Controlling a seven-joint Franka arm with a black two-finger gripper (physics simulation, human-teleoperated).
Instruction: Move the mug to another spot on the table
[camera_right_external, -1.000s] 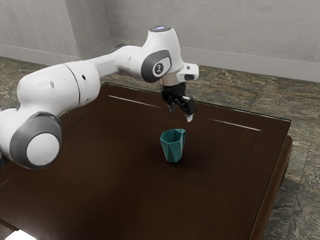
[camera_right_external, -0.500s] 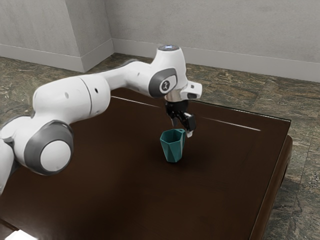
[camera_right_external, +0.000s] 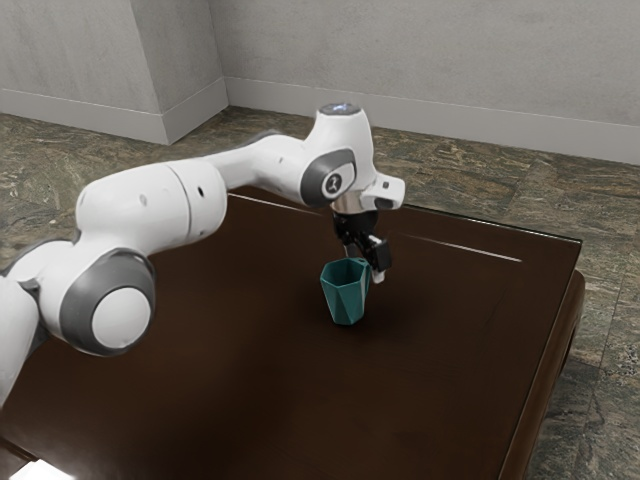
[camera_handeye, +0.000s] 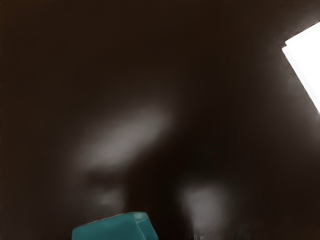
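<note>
A teal faceted mug (camera_right_external: 345, 294) stands upright near the middle of the dark brown table (camera_right_external: 200, 390). My black gripper (camera_right_external: 368, 264) hangs right at the mug's rim, on the side toward the exterior view's right. Its fingers stand open, one just over the mug's mouth and the other outside the wall; neither visibly presses the mug. In the wrist view a teal edge of the mug (camera_handeye: 115, 227) lies just under my hand, with the dark table top (camera_handeye: 150, 75) beyond it.
The table's far edge (camera_right_external: 470, 250) and right edge (camera_right_external: 545, 380) drop to a stone floor. A white object (camera_right_external: 30, 470) lies at the table's near left corner. A bright patch (camera_handeye: 305, 65) shows at the right edge of the wrist view.
My hand has come down from well above the mug to the level of its rim. The arm has swung forward with it. The mug has not moved.
</note>
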